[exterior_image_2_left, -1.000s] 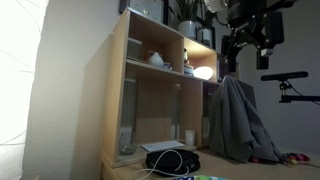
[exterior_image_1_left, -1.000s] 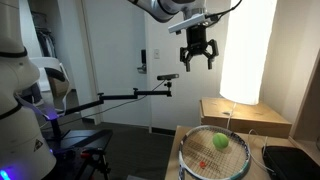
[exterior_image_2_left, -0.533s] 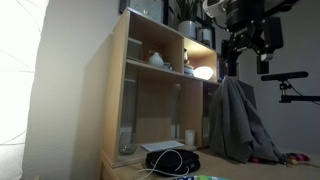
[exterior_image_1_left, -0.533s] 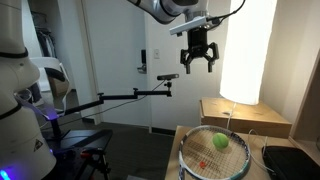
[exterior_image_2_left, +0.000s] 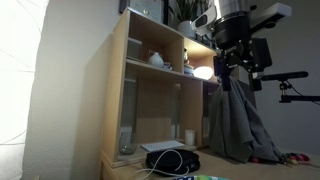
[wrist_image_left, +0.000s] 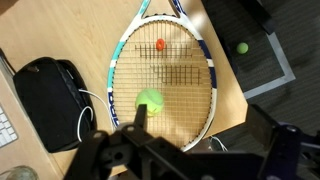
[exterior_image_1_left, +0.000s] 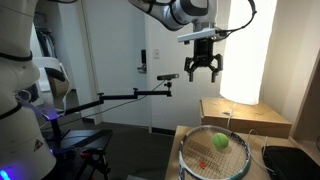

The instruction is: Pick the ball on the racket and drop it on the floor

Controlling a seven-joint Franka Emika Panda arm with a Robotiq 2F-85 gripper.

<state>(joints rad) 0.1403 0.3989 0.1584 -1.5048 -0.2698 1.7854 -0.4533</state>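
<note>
The yellow-green ball rests on the strings of the racket, which lies flat on a wooden table. In the wrist view the ball sits on the lower left of the string bed, below the red mark, and the racket has a dark-and-white frame. My gripper hangs open and empty high above the racket; it also shows in an exterior view. In the wrist view its dark fingers fill the bottom edge. A patch of dark floor shows past the table's edge.
A black pouch with a white cable lies beside the racket. A second small ball lies on the dark floor area. A wooden box and a glowing lamp stand behind the table. A wooden shelf stands nearby.
The arm has swung and the gripper has come down and turned a little, still open. The ball and racket have not moved.
</note>
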